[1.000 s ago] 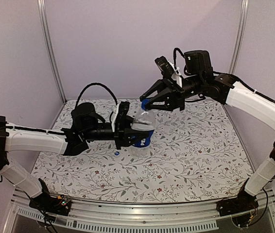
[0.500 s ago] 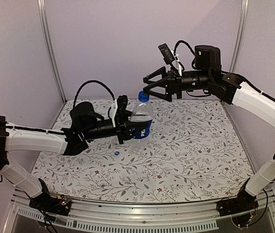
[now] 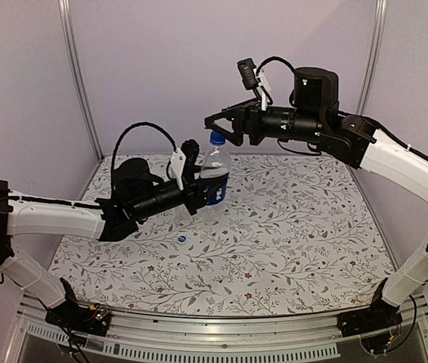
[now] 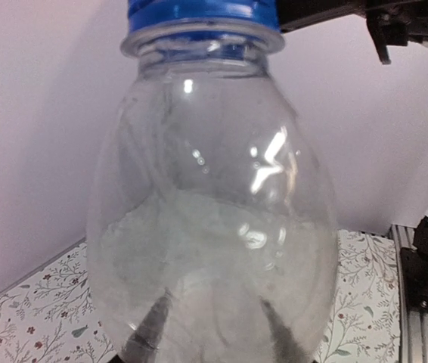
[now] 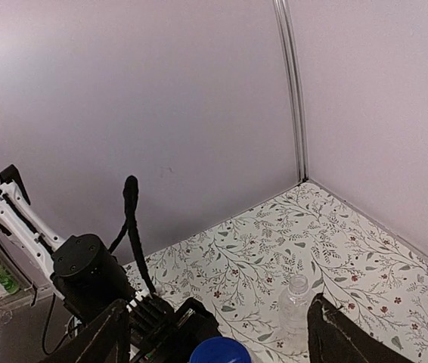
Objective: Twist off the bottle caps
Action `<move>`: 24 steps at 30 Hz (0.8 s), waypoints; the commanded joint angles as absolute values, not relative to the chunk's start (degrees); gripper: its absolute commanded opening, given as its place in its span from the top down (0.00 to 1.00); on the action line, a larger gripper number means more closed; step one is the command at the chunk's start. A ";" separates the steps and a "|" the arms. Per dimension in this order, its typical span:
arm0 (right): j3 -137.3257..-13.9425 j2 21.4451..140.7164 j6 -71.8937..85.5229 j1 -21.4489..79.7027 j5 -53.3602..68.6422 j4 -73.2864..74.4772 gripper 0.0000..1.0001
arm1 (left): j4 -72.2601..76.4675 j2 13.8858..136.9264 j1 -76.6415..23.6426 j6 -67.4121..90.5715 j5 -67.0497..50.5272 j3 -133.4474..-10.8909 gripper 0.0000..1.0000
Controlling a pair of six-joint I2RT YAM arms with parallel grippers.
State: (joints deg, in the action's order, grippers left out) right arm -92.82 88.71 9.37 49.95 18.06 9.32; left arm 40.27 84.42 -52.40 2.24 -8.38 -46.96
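My left gripper [image 3: 199, 185] is shut on the body of the blue-labelled bottle [image 3: 215, 180] and holds it upright above the table. Its blue cap [image 3: 217, 139] sits on the neck. In the left wrist view the clear bottle [image 4: 214, 227] fills the frame, with its cap [image 4: 199, 15] at the top and the fingers [image 4: 147, 333] showing dimly through the plastic. My right gripper [image 3: 219, 128] hangs open just over the cap, touching nothing. In the right wrist view the cap [image 5: 218, 352] lies between its spread fingers [image 5: 100, 340]. A plain bottle [image 5: 296, 302] stands uncapped on the table.
A loose blue cap [image 3: 181, 239] lies on the floral table cover [image 3: 289, 249] in front of the left arm. Lilac walls with metal corner posts [image 3: 78, 76] close in the back and sides. The left arm's cable loop [image 3: 146, 136] arches above its wrist.
The right gripper has let go of the cap, opened and moved up and to the left. The left arm has carried the bottle back, set more upright.
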 commanded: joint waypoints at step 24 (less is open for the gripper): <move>-93.69 92.38 7.66 53.09 11.75 10.89 0.60 | 38.52 84.17 -53.53 2.19 -0.97 -48.16 0.67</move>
State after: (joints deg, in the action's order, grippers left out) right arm -94.43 93.47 8.05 52.62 11.09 12.53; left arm 38.44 84.42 -52.77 2.37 -1.63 -47.31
